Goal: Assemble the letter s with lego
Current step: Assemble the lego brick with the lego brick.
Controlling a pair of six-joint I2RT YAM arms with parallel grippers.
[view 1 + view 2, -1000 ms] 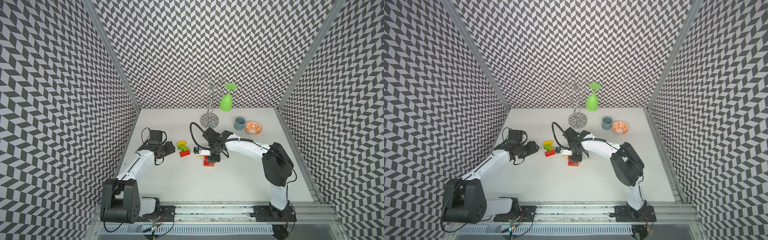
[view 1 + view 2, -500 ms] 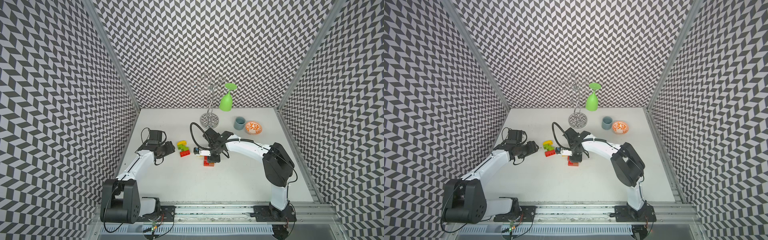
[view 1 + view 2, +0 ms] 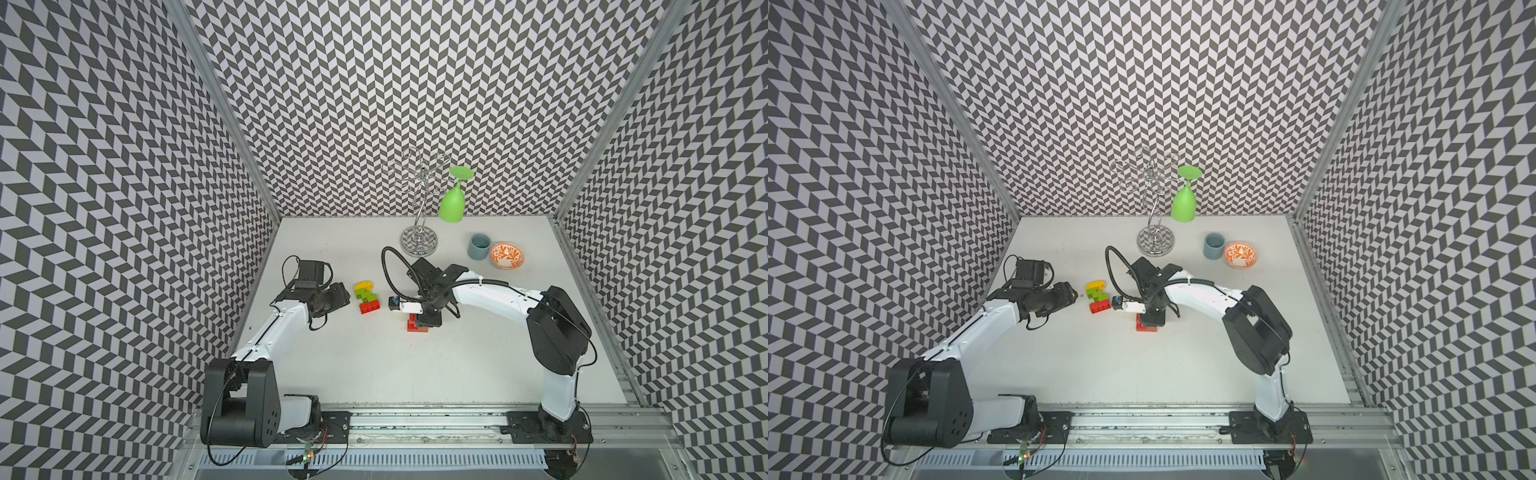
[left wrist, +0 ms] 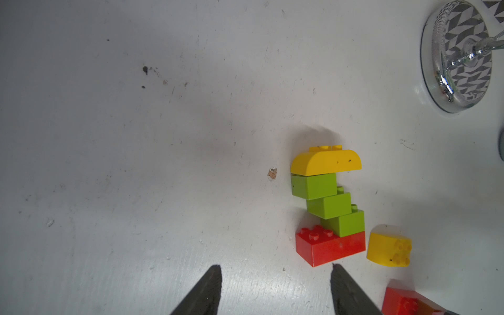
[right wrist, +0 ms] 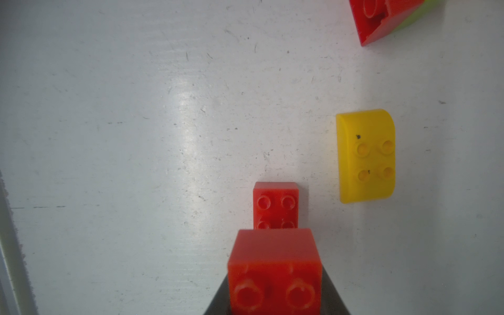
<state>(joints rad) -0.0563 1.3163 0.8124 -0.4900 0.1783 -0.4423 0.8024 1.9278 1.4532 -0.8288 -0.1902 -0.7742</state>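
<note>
Surface: white tabletop (image 3: 374,365).
Brick stack (image 3: 366,297): yellow, green, red.
Left gripper (image 4: 275,266): parted, empty, beside Brick stack.
Right gripper (image 5: 275,283): clenched on small red brick (image 5: 272,253), near Brick stack.

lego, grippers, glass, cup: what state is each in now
stack: five bricks joined, ungripped
loose yellow brick: on table, studs up
red brick: in right gripper, above lower red brick
left gripper: open, empty
right gripper: shut on red brick
glass: hanging upside down on rack
cup: upright
</note>
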